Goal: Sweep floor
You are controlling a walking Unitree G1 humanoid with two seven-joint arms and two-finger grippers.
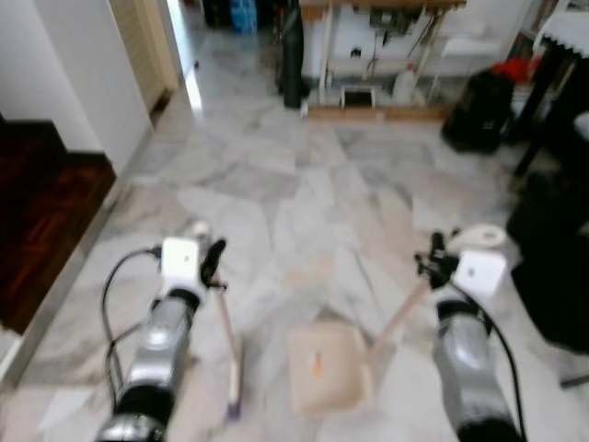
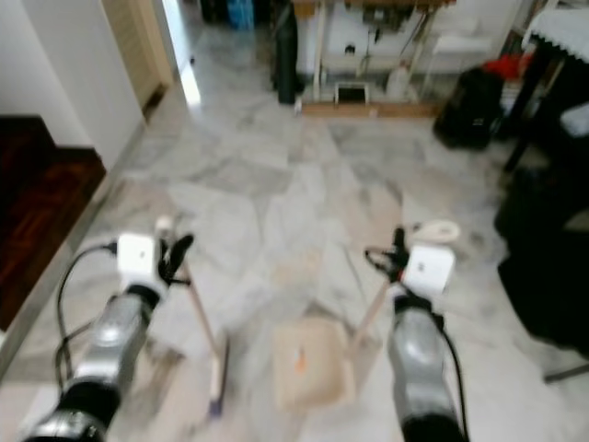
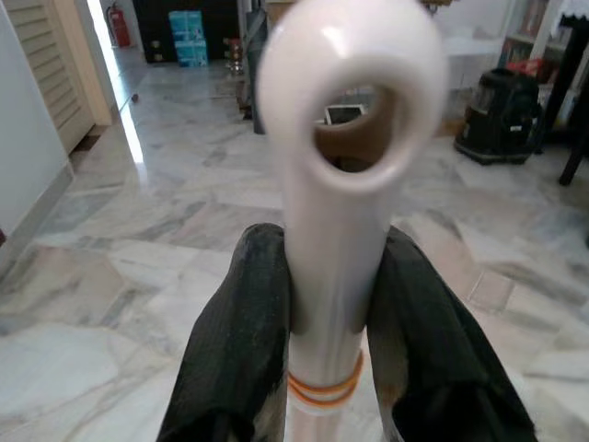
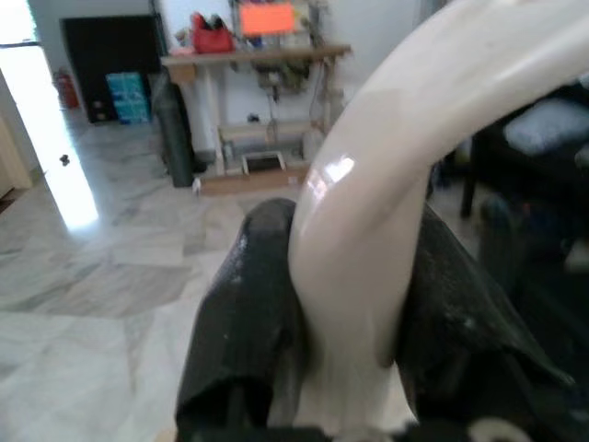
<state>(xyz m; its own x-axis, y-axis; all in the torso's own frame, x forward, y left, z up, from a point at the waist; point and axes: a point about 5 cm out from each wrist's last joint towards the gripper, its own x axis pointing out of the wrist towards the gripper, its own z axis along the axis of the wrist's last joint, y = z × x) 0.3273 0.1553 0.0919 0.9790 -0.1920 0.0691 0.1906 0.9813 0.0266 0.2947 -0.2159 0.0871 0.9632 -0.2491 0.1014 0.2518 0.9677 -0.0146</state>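
while left gripper (image 3: 322,304) clamps broom (image 1: 227,345), right gripper (image 4: 350,304) clamps dustpan (image 1: 327,368).

Dustpan (image 1: 322,368) on floor (image 1: 304,212) btwn the two arms; broom (image 1: 227,345) just left of it, its handle in left claw (image 1: 210,262). Dustpan handle (image 1: 400,318) runs up-right into right claw (image 1: 434,265). Table (image 1: 377,55) w/ clutter far ahead; stairs (image 1: 41,221) at left.

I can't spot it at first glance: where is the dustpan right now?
The dustpan sits on the marble floor directly in front of the robot, between its arms; its handle slants up into the right gripper, with the broom just left.
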